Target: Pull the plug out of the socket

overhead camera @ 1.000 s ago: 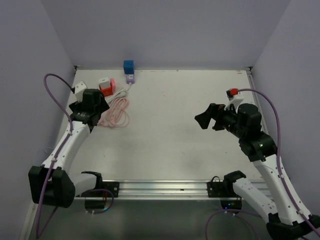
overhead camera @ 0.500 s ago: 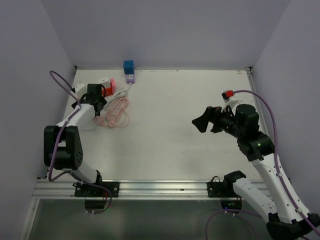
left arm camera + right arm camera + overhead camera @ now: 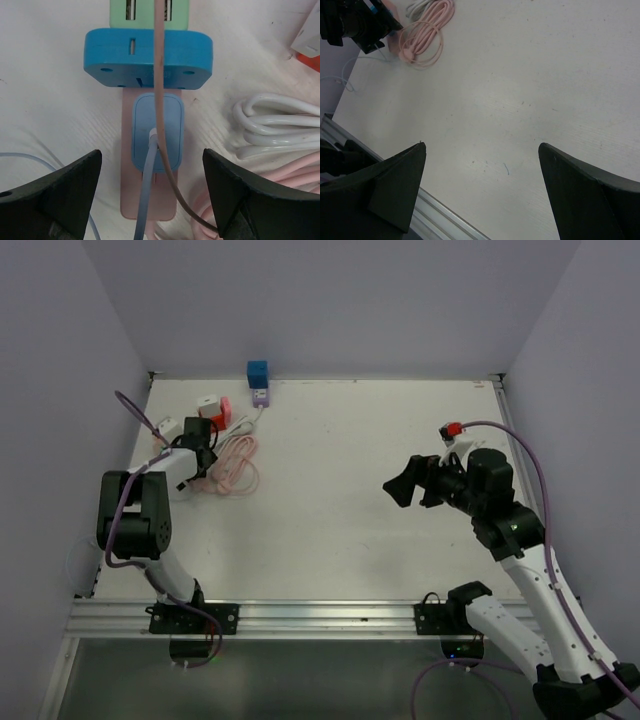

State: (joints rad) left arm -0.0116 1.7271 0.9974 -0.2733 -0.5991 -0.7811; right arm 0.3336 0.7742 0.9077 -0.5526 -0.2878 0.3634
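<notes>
Operator: So, what crowds the blue plug?

Spotter: A pink cord crosses it where it sits in the pink socket strip, and a white cable coil lies just right. Only your left wrist view shows that; overhead, the bent left arm covers it. Your left gripper straddles it, spread, not touching. Your right gripper hovers above the table, fingers wide apart.

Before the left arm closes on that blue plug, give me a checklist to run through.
1. Left gripper open: ok, fingers apart.
2. Blue plug between the fingers: ok, gap on both sides.
3. Plug seated on the pink socket strip: ok, not yet pulled.
4. Pink cable clear of the grip: not ok, it lies across the plug.
5. Right gripper out of the way: ok, open, far across the table.
6. Strip held down: not ok, neither gripper holds it.
</notes>
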